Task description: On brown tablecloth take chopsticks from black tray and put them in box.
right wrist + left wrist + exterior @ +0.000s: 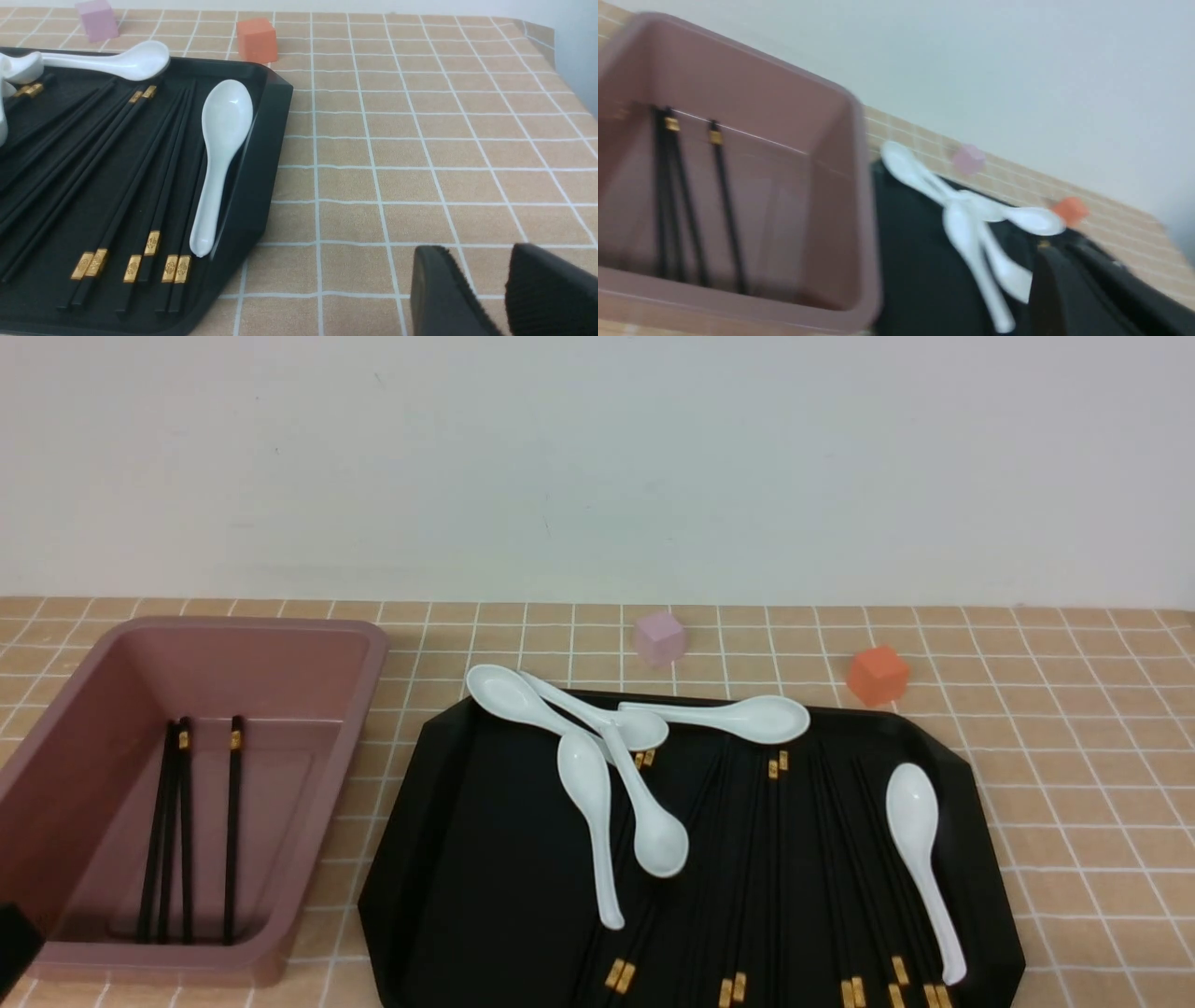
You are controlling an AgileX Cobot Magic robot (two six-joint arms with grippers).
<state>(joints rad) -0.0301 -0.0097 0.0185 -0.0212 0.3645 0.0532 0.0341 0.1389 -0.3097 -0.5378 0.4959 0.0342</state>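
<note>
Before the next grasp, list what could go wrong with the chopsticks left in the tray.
1. White spoons lie across several chopsticks in the black tray; pulling a stick out may drag or flip a spoon.
2. The sticks lie close together and overlap, so the end effector could pinch two at once.
3. They are black on black, so hard to aim at.

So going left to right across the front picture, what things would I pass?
box holding four chopsticks → black tray with white spoons → pink cube → orange cube
</note>
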